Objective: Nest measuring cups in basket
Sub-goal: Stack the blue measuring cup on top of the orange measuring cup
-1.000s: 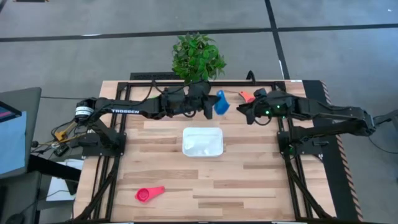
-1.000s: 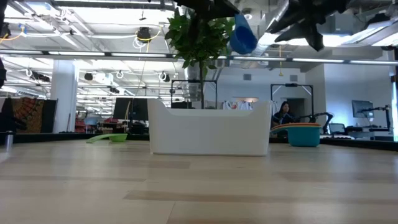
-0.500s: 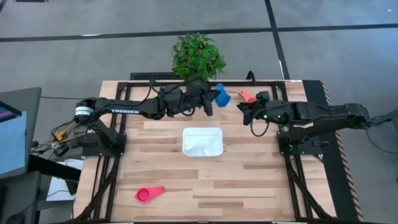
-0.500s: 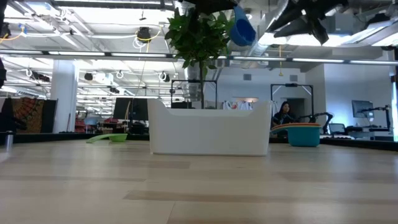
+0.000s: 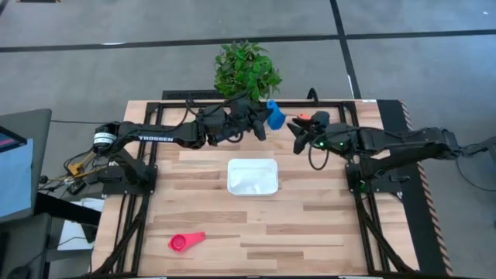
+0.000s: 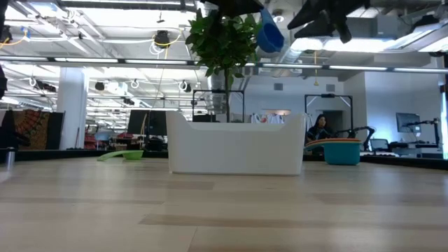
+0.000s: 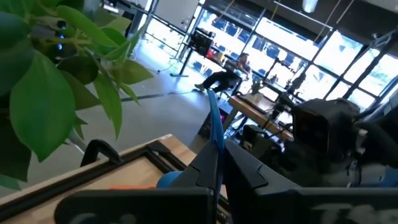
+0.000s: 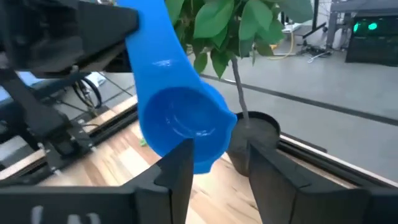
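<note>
**A:** How far along was the nesting?

**B:** Barely begun, by the look of it. The basket [image 5: 253, 177] sat mid-table and seemed empty. The left gripper [image 5: 263, 122] was clenched on the handle of a blue cup [image 5: 275, 114], held high over the far edge by the plant [image 5: 246, 68]. The right gripper [image 5: 297, 136] hovered just beside it with its fingers [image 8: 179, 167] parted, holding nothing.

**A:** And the count?

**B:** One basket. Four cups could be made out: the blue one, a red cup [image 5: 185, 242] near-left, a green cup [image 6: 130, 155] far-left, and a teal cup [image 6: 343, 150] far-right with something orange on it. The rest were not visible.
</note>
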### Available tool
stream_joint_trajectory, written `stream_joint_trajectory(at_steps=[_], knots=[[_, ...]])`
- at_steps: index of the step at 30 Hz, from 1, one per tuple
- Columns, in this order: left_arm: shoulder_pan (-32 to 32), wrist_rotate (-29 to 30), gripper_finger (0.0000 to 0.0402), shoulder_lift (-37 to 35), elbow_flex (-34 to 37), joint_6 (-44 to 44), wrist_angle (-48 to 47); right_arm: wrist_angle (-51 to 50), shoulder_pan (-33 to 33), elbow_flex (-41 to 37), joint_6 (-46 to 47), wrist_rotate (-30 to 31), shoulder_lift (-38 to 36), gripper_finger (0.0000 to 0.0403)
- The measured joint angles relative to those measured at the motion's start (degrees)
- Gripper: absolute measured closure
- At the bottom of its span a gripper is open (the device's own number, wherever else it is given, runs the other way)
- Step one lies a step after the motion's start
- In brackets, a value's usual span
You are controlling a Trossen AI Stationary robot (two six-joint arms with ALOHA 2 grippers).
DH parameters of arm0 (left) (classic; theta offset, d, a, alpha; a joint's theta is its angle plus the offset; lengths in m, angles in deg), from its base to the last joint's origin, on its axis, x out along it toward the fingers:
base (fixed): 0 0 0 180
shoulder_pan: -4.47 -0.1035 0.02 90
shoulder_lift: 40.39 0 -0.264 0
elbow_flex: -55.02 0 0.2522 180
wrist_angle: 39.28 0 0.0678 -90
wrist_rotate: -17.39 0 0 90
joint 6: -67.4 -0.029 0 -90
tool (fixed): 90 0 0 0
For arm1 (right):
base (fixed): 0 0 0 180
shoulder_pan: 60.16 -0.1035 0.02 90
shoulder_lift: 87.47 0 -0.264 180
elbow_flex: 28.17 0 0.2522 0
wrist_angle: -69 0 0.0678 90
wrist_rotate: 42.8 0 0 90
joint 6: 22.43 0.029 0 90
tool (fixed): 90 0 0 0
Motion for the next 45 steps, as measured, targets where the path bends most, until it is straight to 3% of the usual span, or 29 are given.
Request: stream_joint_trajectory(at_steps=[7,13,19,25,29,40,45], knots=[[0.0,-0.02,0.0401,0.0,0.0,1.24,1.45,2.83,0.24,-0.02,-0.04,-0.06,3.2,0.0206],[0.02,-1.03,0.0401,0.0,-0.04,4.18,2.12,4.98,1.58,-0.02,1.74,0.03,4.79,0.022],[0.13,-2.32,0.0401,0.02,-0.04,4.91,3.17,4.52,3.51,-0.02,4.37,-0.17,4.48,0.0271],[0.1,-4.08,0.0398,0.01,-0.04,4.68,2.1,4.58,3.65,0.02,3.28,-1.71,4.0,0.0378],[-0.04,-4.96,0.0381,0.0,-0.04,4.95,-1.76,3.17,4.17,0.09,1.39,-3.58,4.08,0.0387],[0.07,-7.76,0.0314,-1.25,-0.07,2.15,-24.4,-31.54,7.52,7.89,7.09,-8.95,3.45,0.0397],[0.07,-7.76,0.0302,-1.73,-0.07,2.02,-31.96,-42.66,13.81,8.2,10.77,-16.96,3.26,0.0397]])
